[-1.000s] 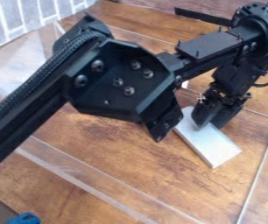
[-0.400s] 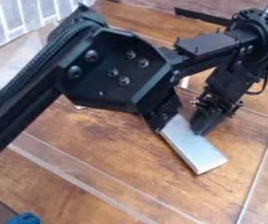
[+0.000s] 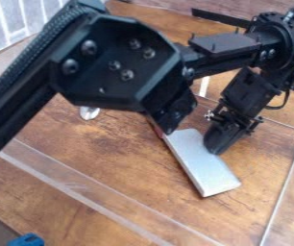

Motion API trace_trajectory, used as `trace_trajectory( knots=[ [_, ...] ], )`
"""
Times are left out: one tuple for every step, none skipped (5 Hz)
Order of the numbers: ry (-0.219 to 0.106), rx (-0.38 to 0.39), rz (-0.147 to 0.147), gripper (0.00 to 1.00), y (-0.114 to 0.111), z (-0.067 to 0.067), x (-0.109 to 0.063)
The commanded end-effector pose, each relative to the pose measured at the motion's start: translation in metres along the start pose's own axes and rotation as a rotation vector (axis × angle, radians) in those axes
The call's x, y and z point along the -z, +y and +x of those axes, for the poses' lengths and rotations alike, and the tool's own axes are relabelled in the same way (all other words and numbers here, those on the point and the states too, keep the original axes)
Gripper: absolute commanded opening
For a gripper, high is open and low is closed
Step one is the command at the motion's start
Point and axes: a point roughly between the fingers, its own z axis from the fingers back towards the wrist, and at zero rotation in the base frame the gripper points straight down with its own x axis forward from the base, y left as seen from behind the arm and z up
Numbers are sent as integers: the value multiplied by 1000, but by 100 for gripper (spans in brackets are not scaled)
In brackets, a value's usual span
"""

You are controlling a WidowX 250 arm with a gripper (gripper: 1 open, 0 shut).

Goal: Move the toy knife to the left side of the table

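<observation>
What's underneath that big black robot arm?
Below the arm, the toy knife's pale blade pokes out onto the wooden table. The knife's handle and whatever the arm itself covers can't be made out.

Single view, high and oblique

Camera above table [image 3: 79, 178], angled down across wood grain. Close range: black arm [image 3: 98, 62] crosses upper frame, large in foreground. Grey-and-white wall [image 3: 21, 24] at upper left. One view; no shared coverage.
</observation>
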Motion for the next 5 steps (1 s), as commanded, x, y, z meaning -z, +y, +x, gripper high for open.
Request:
trace_trajectory(
  knots=[
    [5, -54, -67, 0, 12, 19, -19],
    [17, -60, -63, 0, 20, 22, -21],
    [22, -64, -55, 0, 27, 26, -23],
    [29, -68, -38, 100, 33, 26, -26],
    [35, -73, -20, 100, 38, 27, -27]
  ],
)
